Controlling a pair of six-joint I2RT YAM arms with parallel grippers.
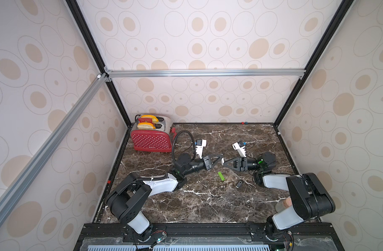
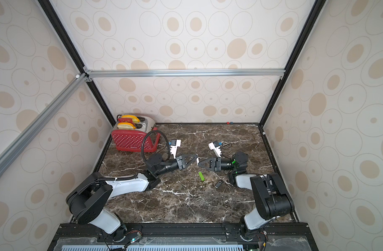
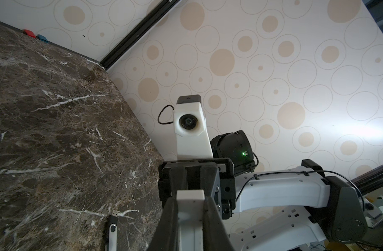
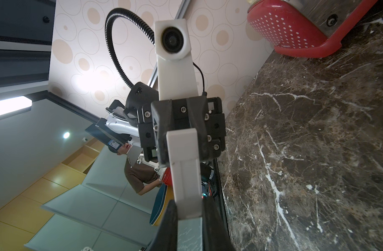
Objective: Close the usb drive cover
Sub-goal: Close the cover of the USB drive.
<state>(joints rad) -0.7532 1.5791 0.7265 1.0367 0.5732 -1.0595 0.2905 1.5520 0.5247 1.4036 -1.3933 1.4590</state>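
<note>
A white USB drive [image 4: 183, 156] is held in the air over the middle of the marble table [image 1: 208, 202]. My two grippers meet tip to tip on it. My left gripper [image 1: 221, 158] [image 3: 190, 201] is shut on one end of the white drive [image 3: 190, 195]. My right gripper [image 1: 225, 163] [image 4: 189, 205] is shut on the other end. In both top views only a small white bit of the drive [image 2: 197, 160] shows between the tips. Whether its cover is open or closed cannot be told.
A green USB stick [image 1: 221, 176] [image 2: 201, 176] and a black swivel USB drive [image 1: 239, 184] [image 3: 112, 230] lie on the table just in front of the grippers. A red toaster [image 1: 151, 139] [image 4: 295, 28] stands at the back left corner. Walls enclose three sides.
</note>
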